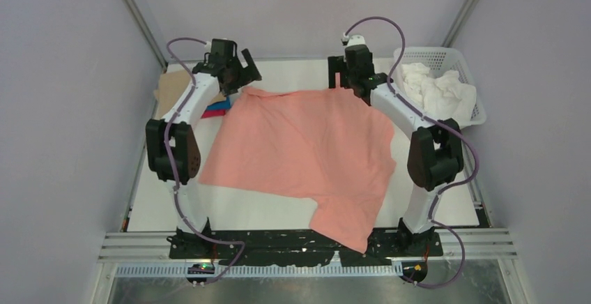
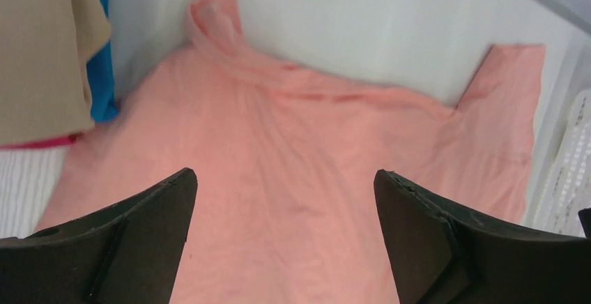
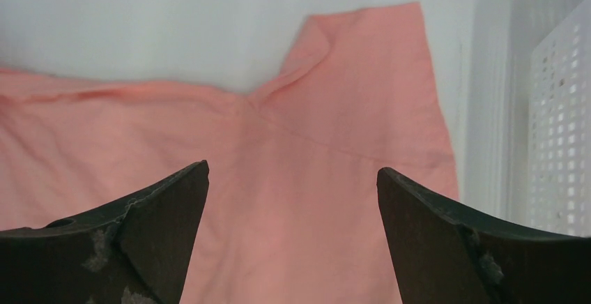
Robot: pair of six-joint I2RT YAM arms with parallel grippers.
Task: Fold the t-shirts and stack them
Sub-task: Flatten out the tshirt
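**Task item.** The salmon-pink t-shirt lies spread across the middle of the worktop. It is mostly flat, with shallow creases. Its far edge runs between the two arms. Its near right corner hangs over the near edge of the worktop, onto the black base rail between the arm mounts. In the left wrist view the shirt shows a rolled fold of fabric at its far left corner and a sleeve standing out at the far right. In the right wrist view the shirt shows a sleeve reaching toward the far right, with a seam where it joins the body.

**Other shirts.** At the far left of the worktop is a small pile: a tan shirt on top, with a blue shirt and a magenta shirt showing at its right edge. The pile sits just beside the far left corner of the pink shirt. Whether they touch cannot be told.

**Left tool**. The jaws stand wide apart with nothing between them. It hovers over the far left part of the pink shirt, next to the pile.

**Right tool**. The jaws stand wide apart and hold nothing. It hovers over the far right part of the pink shirt, near the sleeve.

**Surroundings.** A white lattice basket sits at the far right corner, apart from the pink shirt. It holds crumpled white cloth.
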